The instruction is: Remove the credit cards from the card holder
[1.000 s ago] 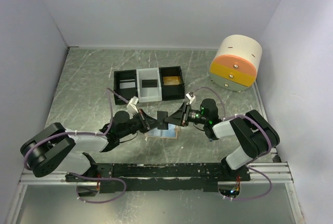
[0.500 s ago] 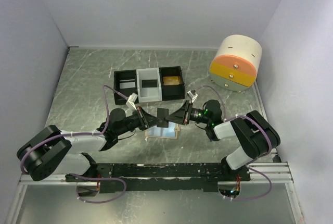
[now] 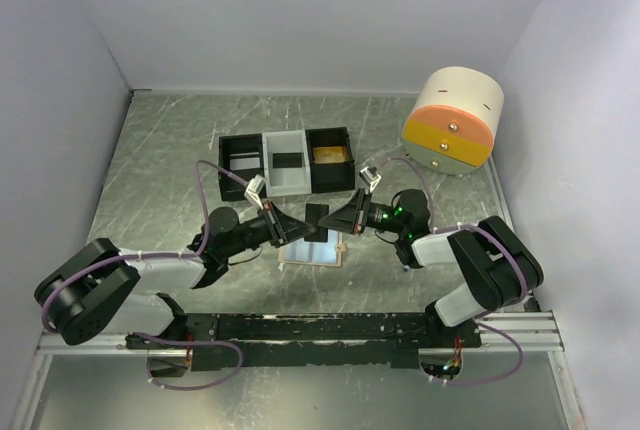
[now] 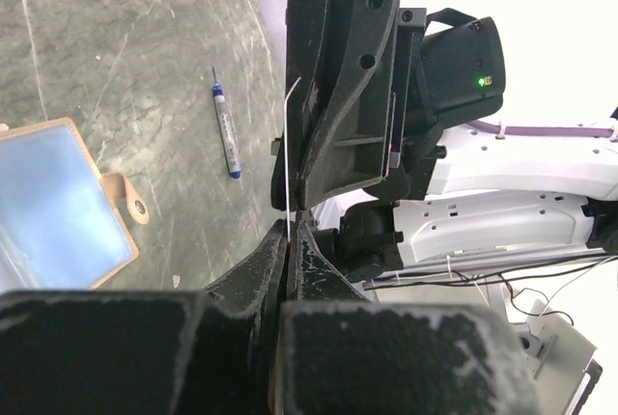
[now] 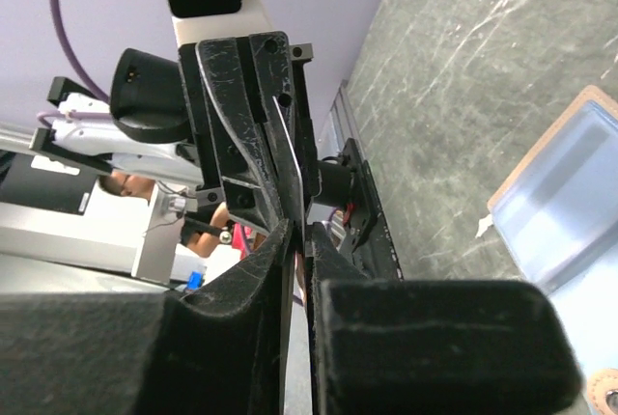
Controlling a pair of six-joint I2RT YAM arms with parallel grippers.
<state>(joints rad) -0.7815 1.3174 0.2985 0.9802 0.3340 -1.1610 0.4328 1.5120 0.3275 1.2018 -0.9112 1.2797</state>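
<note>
At the back of the worktop, three-bay tray: left black bay holds a white card, middle white bay a dark card, right black bay a tan-gold card. One per bay.

Card holder lies open on the worktop just in front of the tray, pale blue inside facing up, snap tab out to one side. Its pockets look empty.

Directly above it both arms meet nose to nose with a black card held flat between them. Left end effector is clenched on one edge of that card. Right end effector has its jaws narrowed either side of the opposite edge; can't tell whether it's actually clamping. Arms and card hide part of the holder in the top view.

Round cream drawer unit with orange, yellow and grey-green drawer fronts stands at the far right, well apart. Small blue pen-like stick lies on the worktop near the holder.
</note>
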